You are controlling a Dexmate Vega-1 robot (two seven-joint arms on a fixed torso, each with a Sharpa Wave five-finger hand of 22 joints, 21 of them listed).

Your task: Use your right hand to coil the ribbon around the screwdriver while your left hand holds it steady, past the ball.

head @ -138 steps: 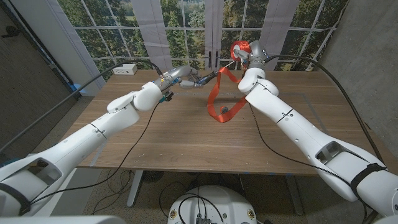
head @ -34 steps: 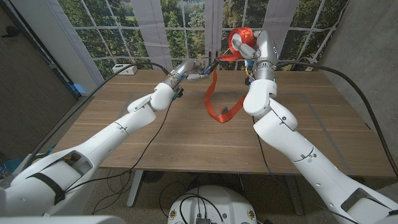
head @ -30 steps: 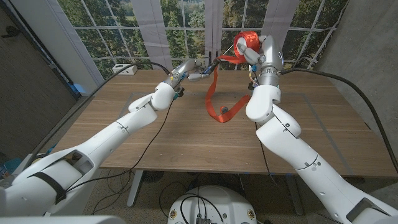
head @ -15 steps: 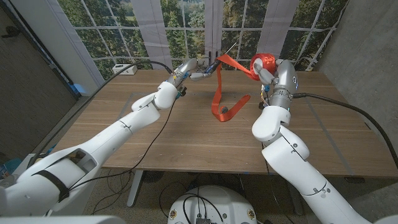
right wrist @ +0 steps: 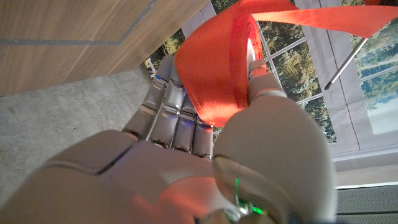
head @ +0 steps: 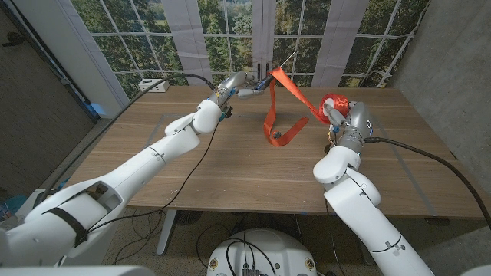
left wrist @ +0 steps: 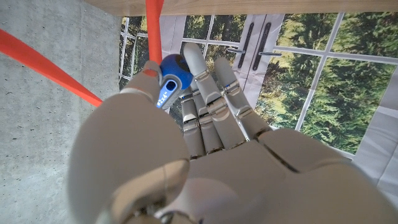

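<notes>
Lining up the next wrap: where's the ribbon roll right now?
In the head view the ribbon roll is held in the right hand above the table's far right part, its ribbon running up-left to the screwdriver gripped by the left hand.

Taut ribbon (head: pixel 295 93) across mid-table airspace

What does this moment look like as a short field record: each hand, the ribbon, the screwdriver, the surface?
left hand: grips the screwdriver by its blue handle, raised above the table's far edge
right hand: holds the red ribbon roll, lifted off the table
ribbon: taut from the screwdriver to the roll; a loose loop hangs down to the tabletop
shaft: points up and away from the robot
table: wooden
</notes>
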